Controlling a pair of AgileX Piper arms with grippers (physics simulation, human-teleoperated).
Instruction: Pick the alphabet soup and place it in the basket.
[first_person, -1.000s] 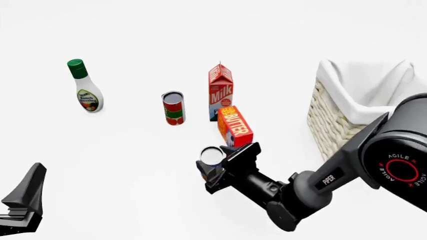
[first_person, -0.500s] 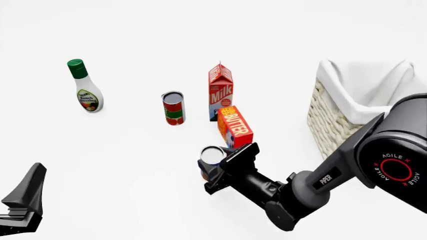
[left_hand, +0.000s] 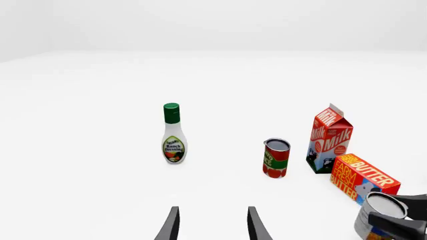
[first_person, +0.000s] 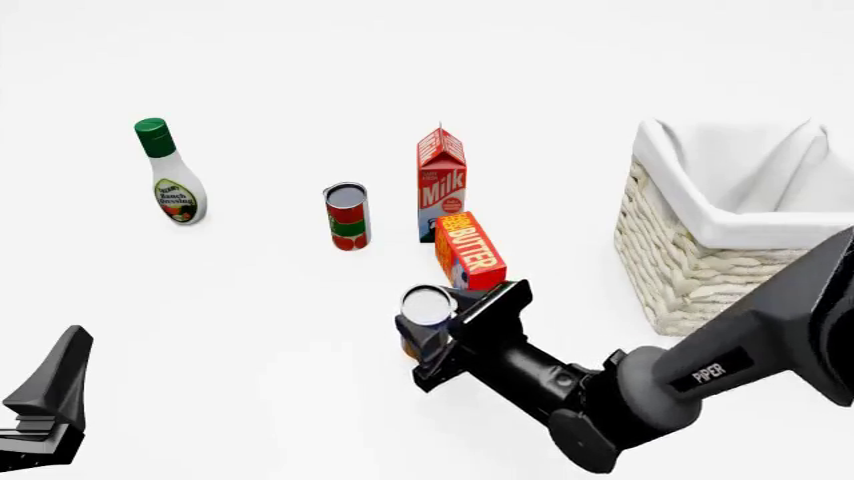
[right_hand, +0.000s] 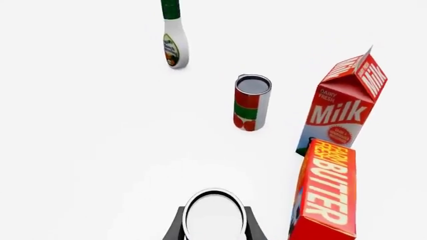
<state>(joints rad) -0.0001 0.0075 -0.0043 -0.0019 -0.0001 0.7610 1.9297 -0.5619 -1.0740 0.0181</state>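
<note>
White worktop (first_person: 267, 330) is carrying everything. Your right gripper (first_person: 434, 335) is closing its jaws on either side of the soup can (first_person: 426, 308), which is sitting near the front, just beside the butter box (first_person: 470, 252). Contact looks made, though I'm only judging that. You're lifting next: be going straight up, since the butter box is crowding the can. Then you're swinging right to the basket (first_person: 694, 270), clearing its rim. Left gripper (left_hand: 212, 227) is idling, jaws parted, holding nothing.

Matte black, rounded right arm (first_person: 667, 385) with white "PIPER" lettering; dark angular left arm (first_person: 47, 400) beside it.
</note>
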